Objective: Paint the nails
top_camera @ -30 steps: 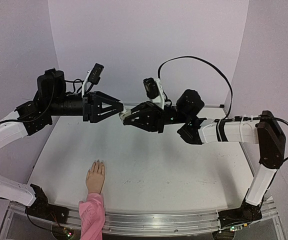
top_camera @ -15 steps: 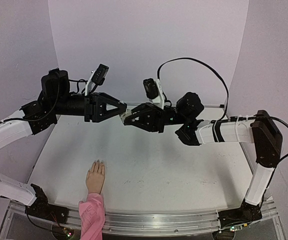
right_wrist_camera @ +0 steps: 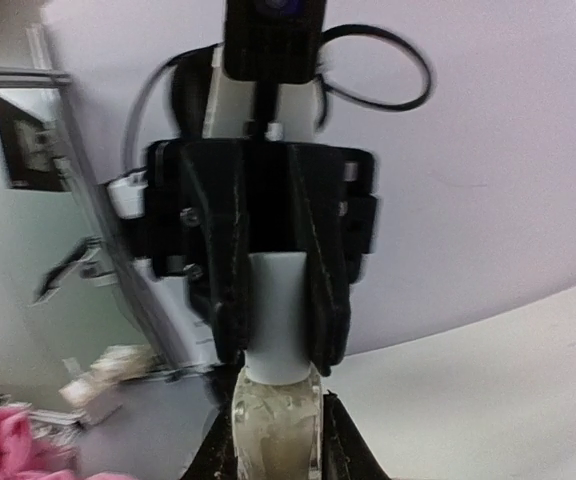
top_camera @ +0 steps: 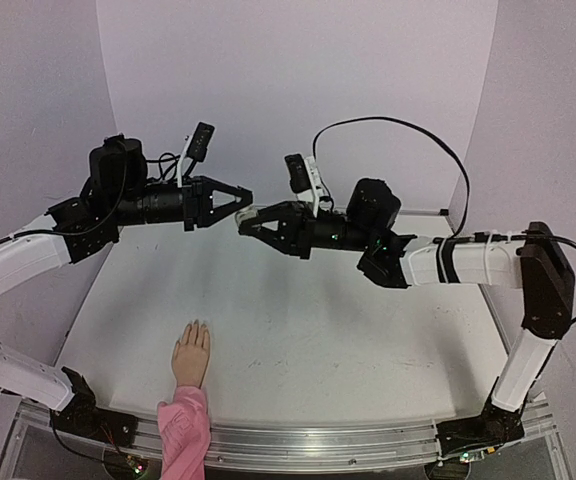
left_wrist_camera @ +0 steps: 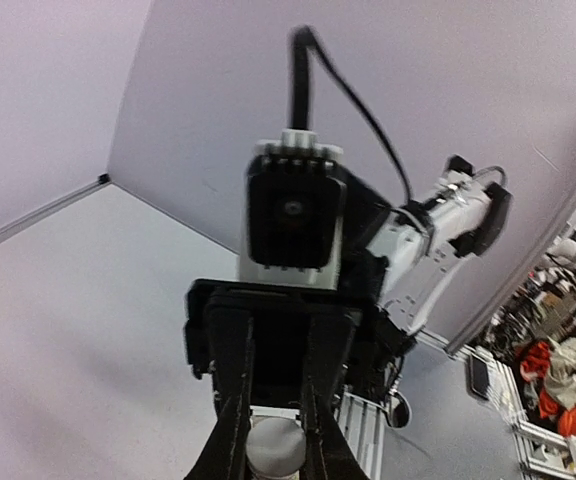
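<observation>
A: Nails [top_camera: 195, 325]?
B: They're the tips of the mannequin hand [top_camera: 191, 360], too small to tell from the skin. No polish visible. The hand lies flat on the desk [top_camera: 348, 340] at about 7 o'clock by the near edge. Fingers point to 12, and the pink sleeve [top_camera: 184, 430] trails toward 6.
A: Anything near it?
B: No. Both arms are up in the air toward 12 o'clock, well apart from the hand.
A: Right gripper [top_camera: 240, 224]?
B: Clamped on a small pale bottle [right_wrist_camera: 273, 425], held roughly level with the cap end toward 9.
A: Left gripper [top_camera: 247, 196]?
B: Facing it from the 9 o'clock side, closed tight on the bottle's white cap [right_wrist_camera: 273, 320]. Both wrist views show the cap pinched between its fingers.
A: Brush out?
B: None in view. The cap looks seated on the bottle.
A: Progress?
B: Early, I'd say. The bottle is up and gripped at both ends, so this is the opening step. Left to do: get the cap off, bring the brush down to 7 o'clock, paint each nail. None done as far as the pictures show.
</observation>
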{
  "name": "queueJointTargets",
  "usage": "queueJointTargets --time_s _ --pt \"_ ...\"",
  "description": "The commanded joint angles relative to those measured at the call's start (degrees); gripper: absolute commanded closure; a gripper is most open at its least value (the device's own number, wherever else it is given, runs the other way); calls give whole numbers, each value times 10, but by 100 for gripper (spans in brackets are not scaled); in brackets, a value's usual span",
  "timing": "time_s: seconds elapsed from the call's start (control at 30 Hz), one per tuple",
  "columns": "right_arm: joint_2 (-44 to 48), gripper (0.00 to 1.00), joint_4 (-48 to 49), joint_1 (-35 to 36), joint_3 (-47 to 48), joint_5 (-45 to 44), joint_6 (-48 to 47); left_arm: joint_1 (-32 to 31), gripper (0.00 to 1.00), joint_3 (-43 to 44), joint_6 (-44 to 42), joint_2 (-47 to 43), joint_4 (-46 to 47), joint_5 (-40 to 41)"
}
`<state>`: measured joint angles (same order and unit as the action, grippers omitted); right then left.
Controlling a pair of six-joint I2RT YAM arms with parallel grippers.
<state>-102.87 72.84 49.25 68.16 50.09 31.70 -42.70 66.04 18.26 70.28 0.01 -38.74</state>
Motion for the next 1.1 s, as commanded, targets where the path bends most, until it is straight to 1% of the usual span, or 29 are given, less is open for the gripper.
queueJointTargets --time_s 0.0,0.03,0.07,0.1,0.13,0.2,0.27,0.3,0.33,0.4,0.43,0.5,0.53,0.57,0.6,0.63,0.7,0.77,0.8,0.87,0.93,1.0,1.07 --pt "53 100 -247 66 38 -658 -234 -29 100 63 11 20 -116 213" --pt "35 100 -249 107 48 -843 -293 -35 100 88 23 42 -171 299" --pt "13 100 -204 125 48 -988 -351 -38 100 109 38 60 -213 346" --pt "-7 100 -135 132 40 -1051 -411 -39 100 122 48 73 -234 367" --pt "-23 100 -89 133 39 -1065 -440 -40 100 126 58 82 -234 369" --pt "-43 100 -85 134 62 -1045 -445 -41 100 132 70 93 -227 351" --pt "-45 100 -101 134 72 -984 -433 -41 100 141 61 98 -220 325" --pt "-38 100 -102 134 67 -951 -428 -41 97 140 55 94 -214 315" --pt "-34 100 -102 132 62 -915 -426 -41 89 134 51 86 -202 306" --pt "-20 100 -105 123 47 -821 -418 -41 57 108 39 64 -171 279" --pt "-10 100 -105 118 35 -760 -410 -40 38 98 32 54 -156 260" --pt "22 100 -105 98 4 -652 -382 -39 16 86 16 34 -136 225" --pt "39 100 -102 84 -14 -590 -363 -38 9 82 9 25 -133 203" --pt "57 100 -95 57 -31 -518 -342 -37 4 78 2 12 -131 190" --pt "73 100 -85 34 -49 -436 -315 -34 1 73 -3 1 -125 175" --pt "88 100 -74 14 -64 -363 -278 -30 1 63 -7 -9 -117 159" --pt "108 100 -56 -18 -77 -215 -241 -20 0 43 -5 -29 -93 124" --pt "118 100 -49 -32 -75 -103 -213 -7 1 21 11 -39 -60 80" --pt "120 100 -43 -33 -72 -41 -199 -2 1 13 20 -41 -37 42" --pt "118 100 -20 -33 -64 33 -158 2 1 3 36 -39 12 -14" --pt "110 100 23 -33 -57 79 -102 2 1 -2 55 -34 61 -66" --pt "100 100 75 -33 -57 100 -46 0 4 1 70 -22 93 -106" --pt "86 100 130 -32 -57 112 6 -6 7 4 77 -17 115 -129"
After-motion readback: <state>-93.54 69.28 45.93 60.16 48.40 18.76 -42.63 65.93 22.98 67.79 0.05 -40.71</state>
